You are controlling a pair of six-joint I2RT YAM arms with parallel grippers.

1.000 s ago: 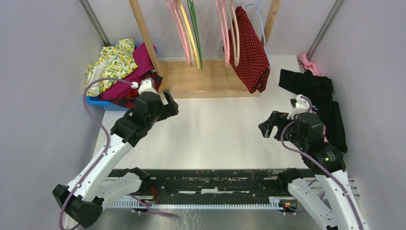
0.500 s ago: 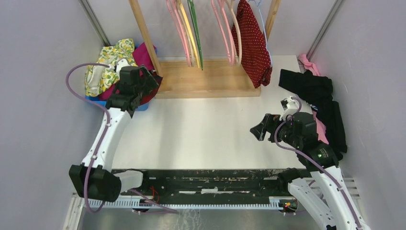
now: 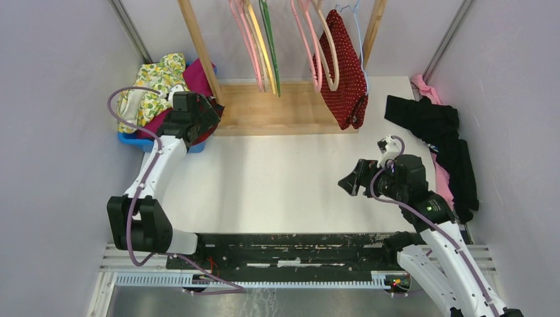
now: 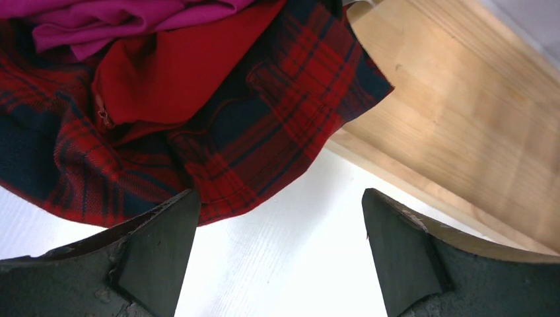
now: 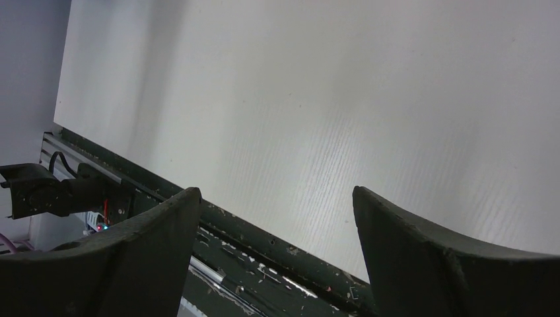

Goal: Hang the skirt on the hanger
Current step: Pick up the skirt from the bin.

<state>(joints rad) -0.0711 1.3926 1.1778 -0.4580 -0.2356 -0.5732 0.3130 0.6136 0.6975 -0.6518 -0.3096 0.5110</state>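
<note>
At the right end of the wooden rack (image 3: 284, 109), the skirt (image 3: 345, 79) hung from the upper part of the frame, and its lower edge reached down to the rack's base board. The hanger (image 3: 360, 33) showed as a thin pale wire along the skirt's right edge. How the cloth sat on the wire could not be determined. Just left of the skirt on the same rack hung a pale wooden hanger (image 3: 328, 49) and pink hangers (image 3: 305, 46). A green hanger (image 3: 269, 49) hung nearer the rack's middle.

Off the rack's left end lay a blue bin (image 3: 132, 140) piled with a yellow floral cloth (image 3: 155, 86), a magenta cloth (image 4: 119, 20) and a plaid garment (image 4: 277, 125). The left gripper (image 4: 280, 197) was poised over the plaid garment's edge, by the left corner of the rack's base. Its jaws were spread wide with nothing between them.

In front of the rack's right end, well clear of it, the right gripper (image 5: 275, 197) hung above the bare white table (image 3: 264, 185). Its jaws were also spread wide and empty. To the right of the rack lay a black garment (image 3: 436, 129) with a pink cloth (image 3: 422, 86) beside it.
</note>
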